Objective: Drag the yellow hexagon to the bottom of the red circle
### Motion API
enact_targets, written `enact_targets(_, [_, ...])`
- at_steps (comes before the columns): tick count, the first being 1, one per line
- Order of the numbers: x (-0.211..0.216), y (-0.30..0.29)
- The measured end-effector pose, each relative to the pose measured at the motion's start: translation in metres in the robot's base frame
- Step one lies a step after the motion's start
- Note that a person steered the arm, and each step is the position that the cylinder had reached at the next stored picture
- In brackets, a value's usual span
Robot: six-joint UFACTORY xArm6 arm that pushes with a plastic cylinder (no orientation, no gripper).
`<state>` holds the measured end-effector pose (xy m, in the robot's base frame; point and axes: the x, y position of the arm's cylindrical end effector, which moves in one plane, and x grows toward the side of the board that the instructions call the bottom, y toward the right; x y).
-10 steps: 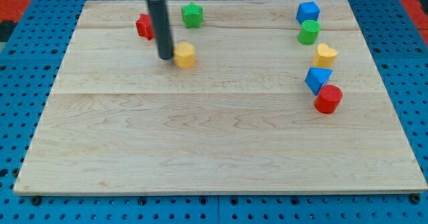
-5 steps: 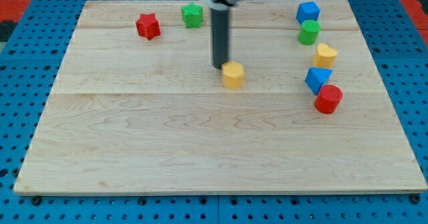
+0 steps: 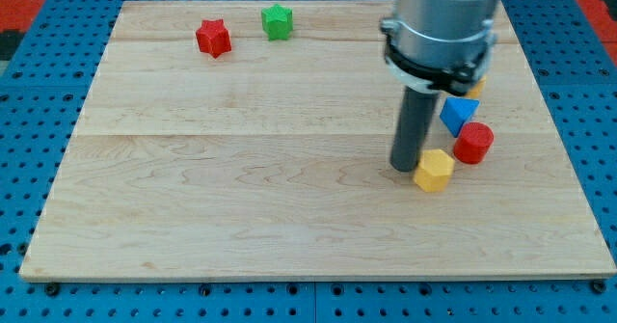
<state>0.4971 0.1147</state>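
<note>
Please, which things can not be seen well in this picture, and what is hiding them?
- Blocks at the view's upper right: the arm's grey body covers that area of the board; only a yellow sliver shows.
- Blue triangle: fully visible.
- My tip: visible, beside the yellow hexagon on its left; contact cannot be confirmed.
- Red circle: fully visible.

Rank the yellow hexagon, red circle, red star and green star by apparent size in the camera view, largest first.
1. yellow hexagon and red circle: about alike, and nearer the view's bottom, so possibly just closer.
2. red star
3. green star, only slightly smaller; unsure.
</note>
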Motion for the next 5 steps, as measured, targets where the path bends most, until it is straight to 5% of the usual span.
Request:
enact_targets(3, [0.053,-0.008])
enact_targets(5, [0.038,0.037])
